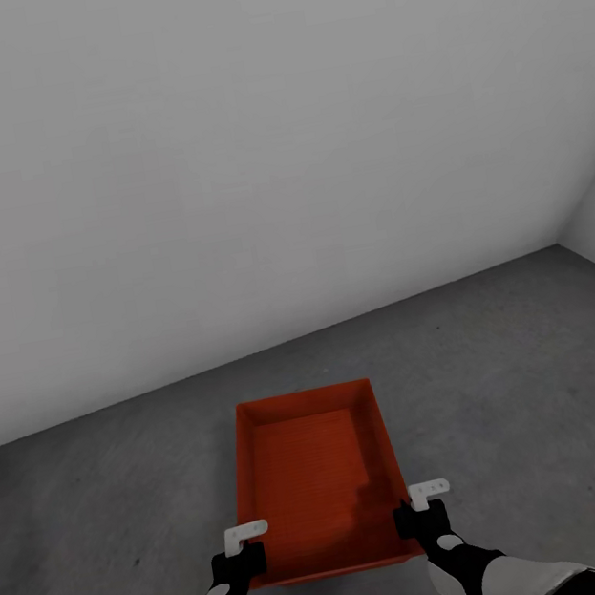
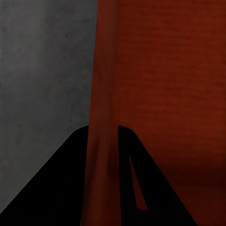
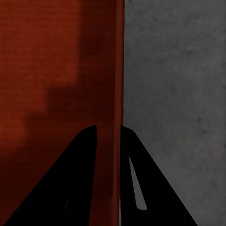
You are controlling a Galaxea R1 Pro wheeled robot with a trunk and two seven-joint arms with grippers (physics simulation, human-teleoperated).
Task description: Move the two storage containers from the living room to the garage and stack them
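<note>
I'm letting go of the container at twelve o'clock, left gripper and right gripper each open around a side wall. Uneven release risks it tilting onto the floor.

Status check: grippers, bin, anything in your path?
Left gripper and right gripper each partly open around a side wall of the orange-red rectangular storage bin. Bin empty, over grey concrete floor. Plain pale wall ahead.
</note>
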